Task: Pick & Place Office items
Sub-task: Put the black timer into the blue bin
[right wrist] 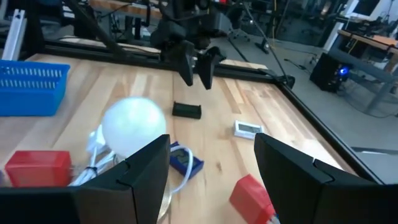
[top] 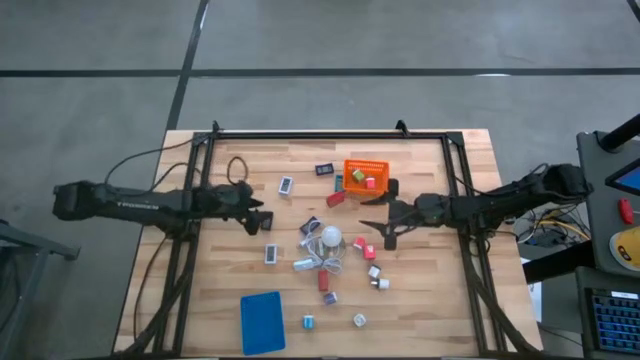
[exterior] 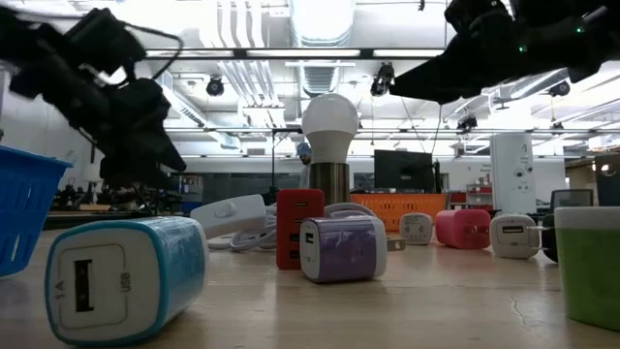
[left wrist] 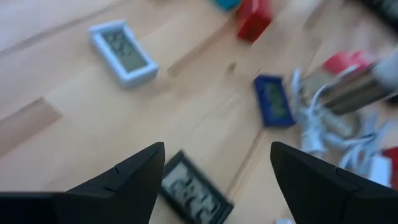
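Both pincers hover released over the wooden counter (top: 420, 300): left pincer (top: 262, 221) just above a dark flat rectangle (left wrist: 194, 193), right pincer (top: 385, 222) beside red blocks (top: 364, 245).

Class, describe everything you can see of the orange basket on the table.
The orange basket is a small rectangular mesh container, plastic by its look, standing upright and open-topped on the wooden table near its far edge. Inside lie a red block and a greenish bit. A dark item and a red block lie close outside it. The right gripper hangs nearby, open, not touching it.
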Tool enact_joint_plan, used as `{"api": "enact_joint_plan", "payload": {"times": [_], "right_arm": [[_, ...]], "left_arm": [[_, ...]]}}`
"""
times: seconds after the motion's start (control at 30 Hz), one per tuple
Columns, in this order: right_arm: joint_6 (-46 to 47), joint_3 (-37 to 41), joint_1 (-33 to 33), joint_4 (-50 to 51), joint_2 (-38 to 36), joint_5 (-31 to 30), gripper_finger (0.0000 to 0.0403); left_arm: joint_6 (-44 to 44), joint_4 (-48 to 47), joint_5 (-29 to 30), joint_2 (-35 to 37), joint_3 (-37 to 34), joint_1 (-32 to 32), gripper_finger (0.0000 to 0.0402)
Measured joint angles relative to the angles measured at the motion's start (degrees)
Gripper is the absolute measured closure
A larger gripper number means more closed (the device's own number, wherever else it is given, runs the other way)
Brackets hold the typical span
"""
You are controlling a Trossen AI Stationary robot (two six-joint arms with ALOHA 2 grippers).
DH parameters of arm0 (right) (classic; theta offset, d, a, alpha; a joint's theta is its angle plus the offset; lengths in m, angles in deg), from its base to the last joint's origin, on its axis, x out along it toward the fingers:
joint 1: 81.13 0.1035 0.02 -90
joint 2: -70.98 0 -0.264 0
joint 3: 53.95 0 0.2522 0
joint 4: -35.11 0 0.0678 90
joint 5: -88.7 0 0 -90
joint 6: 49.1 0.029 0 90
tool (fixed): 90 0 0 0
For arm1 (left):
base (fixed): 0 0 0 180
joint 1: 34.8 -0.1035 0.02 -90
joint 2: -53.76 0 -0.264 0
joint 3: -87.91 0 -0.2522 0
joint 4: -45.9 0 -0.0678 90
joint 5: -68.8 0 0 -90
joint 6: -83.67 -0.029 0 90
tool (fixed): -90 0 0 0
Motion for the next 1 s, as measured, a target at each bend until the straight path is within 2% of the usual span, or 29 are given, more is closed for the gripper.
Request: {"api": "enact_joint_plan", "payload": {"times": [0.17, 0.27, 0.47, 0.63, 0.8, 1.0], "right_arm": [[0.9, 1.3, 1.0, 0.0, -0.7, 0.0, 0.0174], [1.1, 2.1, 1.1, 0.0, -0.7, 0.0, 0.0174], [1.2, 2.8, 1.1, -0.1, -0.7, 0.0, 0.0174], [0.8, 2.8, 1.3, -0.1, -0.7, 0.0, 0.0175], [0.4, 3.0, 2.2, 0.0, -0.7, 0.1, 0.0175], [-0.4, 3.0, 2.7, -0.1, -0.7, 0.1, 0.0174]], "left_arm": [[3.8, -15.1, 1.0, -8.6, 10.3, 2.3, 0.0101], [6.9, -21.1, 1.2, -14.4, 15.2, 3.3, 0.0101], [11.9, -24.3, 1.2, -25.9, 22.1, 5.3, 0.0101], [12.4, -29.0, 0.2, -33.5, 27.6, 5.6, 0.0101], [11.8, -33.6, 1.1, -36.5, 31.5, 5.7, 0.0101], [12.6, -32.9, 4.8, -35.9, 32.3, 5.8, 0.0101]]}}
